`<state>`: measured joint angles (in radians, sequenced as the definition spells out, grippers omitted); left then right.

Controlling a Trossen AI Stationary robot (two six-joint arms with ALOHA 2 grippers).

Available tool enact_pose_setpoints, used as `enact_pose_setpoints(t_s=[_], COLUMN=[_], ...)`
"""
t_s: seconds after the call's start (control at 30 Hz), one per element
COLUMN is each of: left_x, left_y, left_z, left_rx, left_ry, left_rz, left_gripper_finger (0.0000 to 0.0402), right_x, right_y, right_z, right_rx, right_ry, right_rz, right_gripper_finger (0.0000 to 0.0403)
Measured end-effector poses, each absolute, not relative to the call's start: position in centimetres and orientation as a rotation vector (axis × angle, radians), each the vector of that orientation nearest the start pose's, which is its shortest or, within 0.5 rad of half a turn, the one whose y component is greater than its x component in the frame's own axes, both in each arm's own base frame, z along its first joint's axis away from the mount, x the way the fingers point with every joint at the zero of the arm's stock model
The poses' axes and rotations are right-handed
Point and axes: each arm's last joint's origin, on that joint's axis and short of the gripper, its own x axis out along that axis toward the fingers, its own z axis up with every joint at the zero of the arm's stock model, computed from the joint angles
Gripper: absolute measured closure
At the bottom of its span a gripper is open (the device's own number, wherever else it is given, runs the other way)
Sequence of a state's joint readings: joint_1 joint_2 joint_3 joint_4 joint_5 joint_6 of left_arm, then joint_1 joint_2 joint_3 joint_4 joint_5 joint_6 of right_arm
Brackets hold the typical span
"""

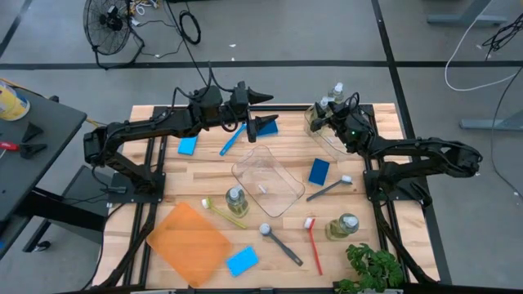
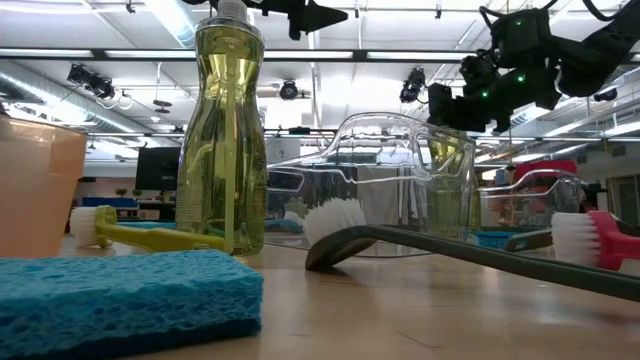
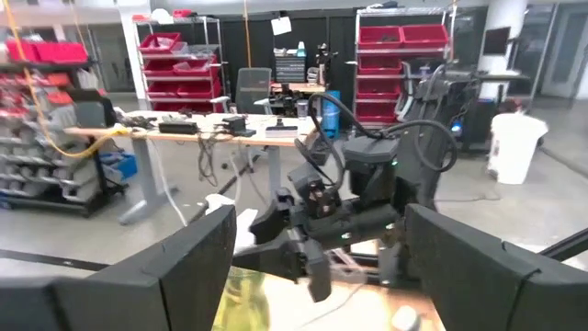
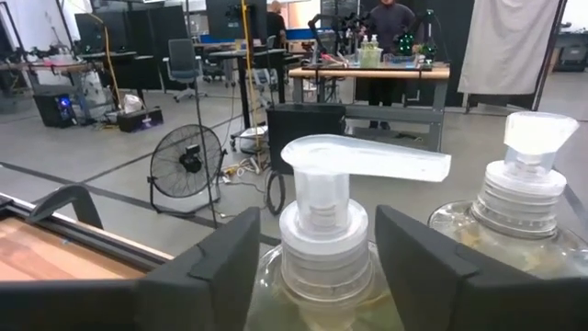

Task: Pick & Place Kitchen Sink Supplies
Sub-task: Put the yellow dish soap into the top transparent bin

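Note:
My right gripper (image 4: 317, 262) is open at the table's far right corner. Its fingers stand on either side of the neck of a clear pump bottle (image 4: 323, 221) of yellow-green soap, and a second bottle (image 4: 524, 198) stands beside it. Both bottles (image 1: 324, 104) stand in a clear tub (image 1: 320, 131). My left gripper (image 1: 263, 110) is open and holds nothing. It hangs in the air over the far middle of the table, above a blue sponge (image 1: 270, 126) and near a blue brush (image 1: 233, 140).
A clear tub (image 1: 265, 180) lies mid-table and an orange tray (image 1: 189, 241) sits near left. Scattered around are two other upright bottles, blue sponges (image 1: 188, 145) (image 1: 319, 171) (image 1: 242, 260), several brushes (image 1: 329, 189) (image 1: 313, 241) (image 1: 222, 212) and a plant (image 1: 372, 269).

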<state>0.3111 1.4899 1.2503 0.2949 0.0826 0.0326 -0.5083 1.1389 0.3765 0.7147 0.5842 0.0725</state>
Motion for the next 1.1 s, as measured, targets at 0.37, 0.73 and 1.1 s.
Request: enact_pose_setpoints(t_s=[0.37, 0.73, 1.1], left_x=[31.3, 28.5, 28.1], left_y=[9.9, 9.8, 9.6], left_z=[38.9, 39.2, 39.4], left_rx=[0.129, 0.108, 0.131], left_ry=[-0.054, 0.109, 0.12], left_rz=[0.266, 0.287, 0.285], left_gripper_finger=[0.0081, 0.0081, 0.0081], right_x=[18.8, 17.9, 17.4], right_y=[-11.0, -9.4, -8.9], right_z=[21.4, 22.3, 22.9], right_rx=[-0.032, -0.123, -0.168], right_ry=[0.077, 0.165, 0.163], right_rz=[-1.041, -1.034, -1.042], right_gripper_finger=[0.0077, 0.0055, 0.0055])
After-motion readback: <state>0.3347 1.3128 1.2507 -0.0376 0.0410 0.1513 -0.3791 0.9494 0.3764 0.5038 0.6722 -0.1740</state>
